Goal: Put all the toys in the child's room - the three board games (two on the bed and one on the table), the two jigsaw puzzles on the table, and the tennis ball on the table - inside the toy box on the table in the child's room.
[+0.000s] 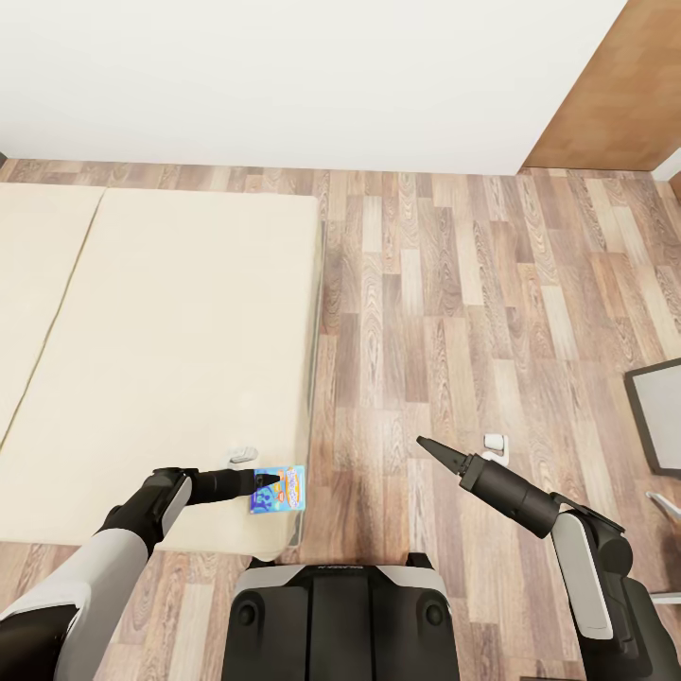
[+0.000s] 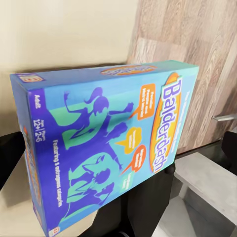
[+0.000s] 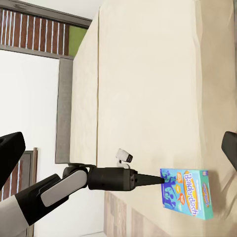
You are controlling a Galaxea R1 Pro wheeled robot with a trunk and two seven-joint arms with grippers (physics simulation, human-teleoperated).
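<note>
At seven o'clock in the head view, the left hand [image 1: 268, 480] is open over the blue Balderdash board game [image 1: 280, 488], at the cream bed [image 1: 170, 331] corner. Flat glossy rectangular box, long axis running three o'clock toward the plank floor [image 1: 454, 312]. At four o'clock, the right hand [image 1: 427, 446] hangs wide open.

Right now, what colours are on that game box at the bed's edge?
The board game is blue with teal and purple figures, orange speech bubbles and white lettering, clearest in the left wrist view.
</note>
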